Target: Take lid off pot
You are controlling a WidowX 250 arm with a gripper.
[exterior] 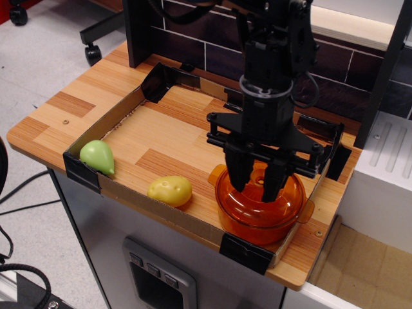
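While the claw (256, 179) is closing its fingers nearly together around the knob of the lid (257, 198), which is sitting on the pot (261, 215) at the tabletop's (161, 138) front right, a shallow pinch risks slipping or dragging the pot.

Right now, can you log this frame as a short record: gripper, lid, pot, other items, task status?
gripper: lowered over the centre of the lid, fingers close together around the knob area; whether they actually clamp it cannot be told
lid: orange, seated on the pot
pot: orange, at the front right corner of the boxed wooden work area
other items: yellow toy potato left of the pot; green toy pear at the front left corner
task status: lid not yet off
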